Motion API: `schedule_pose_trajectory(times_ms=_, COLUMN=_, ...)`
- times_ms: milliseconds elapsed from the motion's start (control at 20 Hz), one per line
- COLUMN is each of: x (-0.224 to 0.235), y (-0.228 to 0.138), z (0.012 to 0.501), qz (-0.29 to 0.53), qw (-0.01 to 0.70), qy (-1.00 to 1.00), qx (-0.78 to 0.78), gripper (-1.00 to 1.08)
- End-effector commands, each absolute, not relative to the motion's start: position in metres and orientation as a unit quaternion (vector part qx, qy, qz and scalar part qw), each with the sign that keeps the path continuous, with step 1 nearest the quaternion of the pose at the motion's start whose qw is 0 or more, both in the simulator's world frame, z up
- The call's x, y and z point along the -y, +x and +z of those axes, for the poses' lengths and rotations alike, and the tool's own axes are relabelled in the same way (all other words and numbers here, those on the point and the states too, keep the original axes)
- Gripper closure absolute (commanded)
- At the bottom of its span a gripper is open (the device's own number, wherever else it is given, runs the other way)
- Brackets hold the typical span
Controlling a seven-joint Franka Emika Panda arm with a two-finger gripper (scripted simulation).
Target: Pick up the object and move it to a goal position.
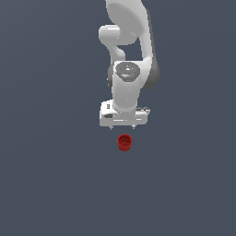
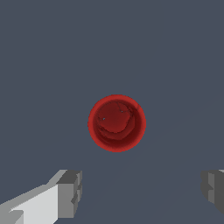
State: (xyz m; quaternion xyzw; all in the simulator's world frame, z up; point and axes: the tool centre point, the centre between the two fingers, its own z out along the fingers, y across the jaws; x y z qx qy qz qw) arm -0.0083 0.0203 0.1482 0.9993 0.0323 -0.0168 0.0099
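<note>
Approach stage: white two-fingered gripper (image 1: 122, 126) hangs above the small red ribbed hollow-topped cup (image 1: 124, 142), fingers (image 2: 70, 192) spread wide and holding nothing. Recommend centring the cup between the jaws before descending, then closing squarely on the ribbed sides.

We find no readable text, labels, brand names, numbers or signs anywhere in either of the two views

Glossy white arm (image 1: 131, 55), grey joint cap, grey fingertips (image 2: 70, 192).
</note>
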Motion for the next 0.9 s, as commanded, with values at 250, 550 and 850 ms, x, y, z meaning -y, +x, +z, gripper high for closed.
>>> schedule_pose_trajectory(times_ms=250, x=-0.0197, y=-0.009, z=0.1483, qz=-0.022, qw=0.009, qy=0.999, qx=-0.027, gripper=-0.92)
schedule_pose_trajectory(times_ms=550, x=-0.0187, y=-0.0105, z=0.1495, qz=-0.03, qw=0.009, qy=0.999, qx=-0.013, gripper=-0.92)
schedule_pose_trajectory(times_ms=850, x=-0.019, y=-0.0097, z=0.1484, qz=-0.029, qw=0.009, qy=0.999, qx=-0.022, gripper=-0.92)
